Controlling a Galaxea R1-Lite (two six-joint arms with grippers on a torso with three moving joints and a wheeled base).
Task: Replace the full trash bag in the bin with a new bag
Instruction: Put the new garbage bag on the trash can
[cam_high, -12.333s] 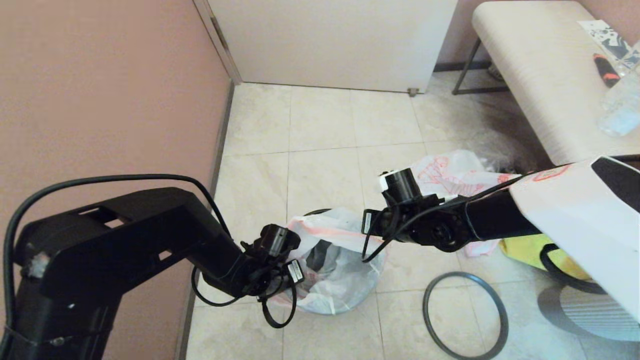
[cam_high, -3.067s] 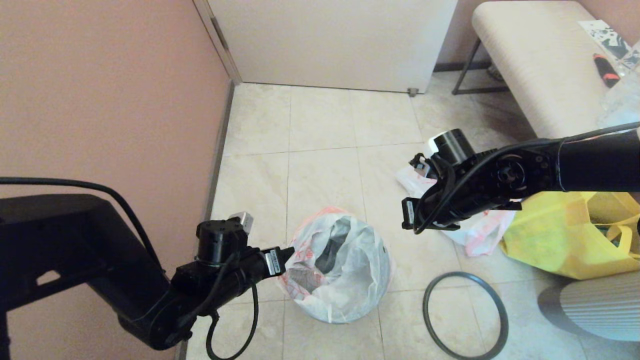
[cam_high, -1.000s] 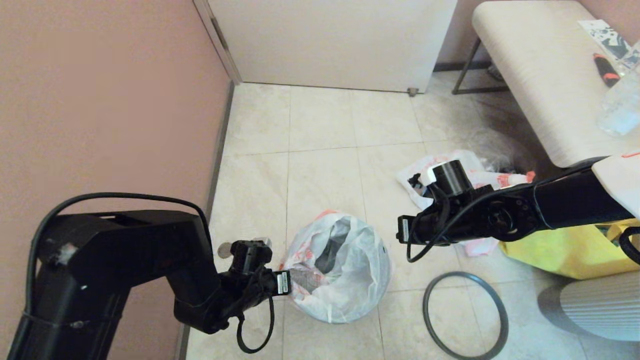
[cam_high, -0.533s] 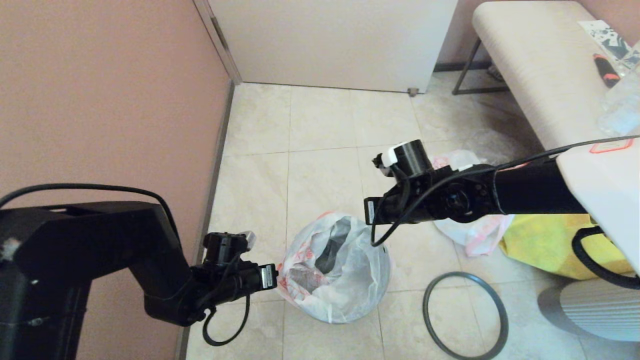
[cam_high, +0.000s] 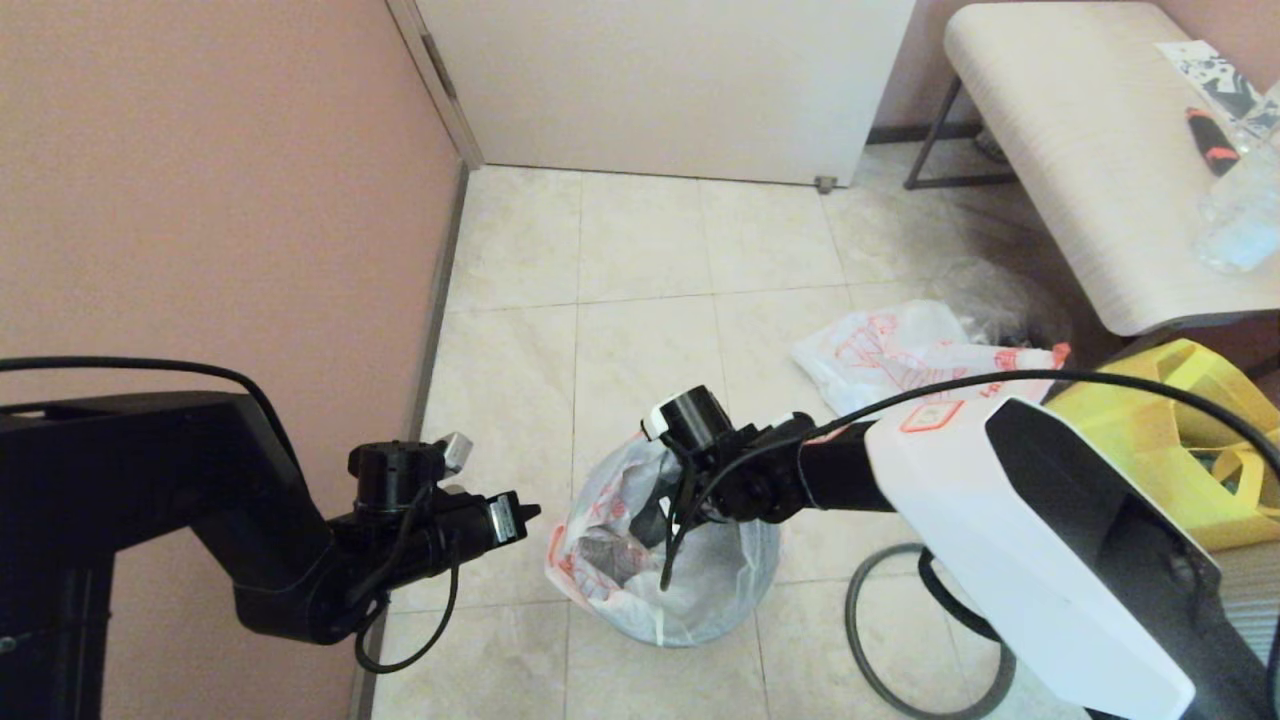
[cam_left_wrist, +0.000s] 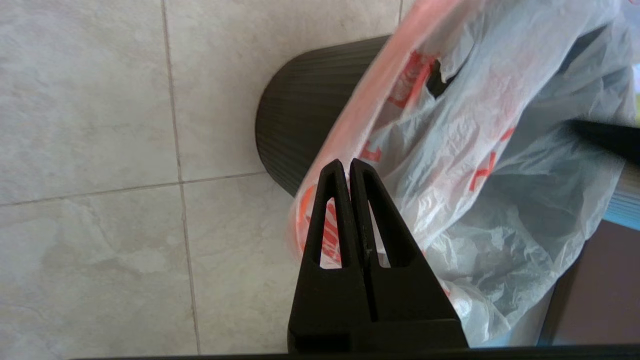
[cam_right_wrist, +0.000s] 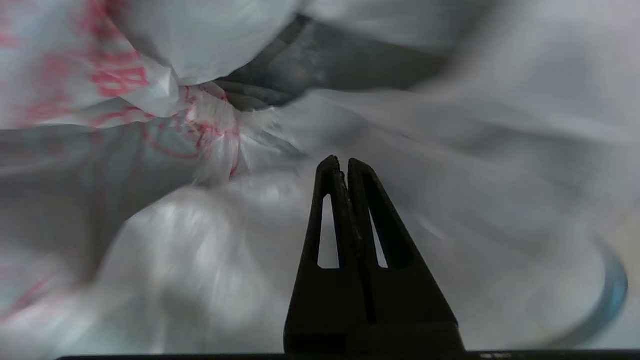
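The bin (cam_left_wrist: 295, 135) is black and stands on the tiles near the wall. The new bag (cam_high: 620, 520), thin, white and red-printed, lines it with its mouth open. My right gripper (cam_right_wrist: 345, 161) is shut and reaches down inside that bag, with nothing between its fingers; its wrist (cam_high: 720, 480) hangs over the bag's mouth. My left gripper (cam_high: 530, 514) is shut and empty, just outside the bag's pinkish rim (cam_left_wrist: 350, 125) on the wall side. The full trash bag (cam_high: 900, 355) lies on the floor beyond the bin to the right.
The bin's grey hoop (cam_high: 850, 615) lies flat on the tiles right of the bin, partly under my right arm. A yellow tote (cam_high: 1200, 470) sits further right. A padded bench (cam_high: 1080, 150) stands at the back right, a pink wall (cam_high: 200, 200) close on the left.
My right arm has swung left and down from above the floor beside the bin into the bag's mouth. My left gripper has drawn up and slightly away from the bag's rim.
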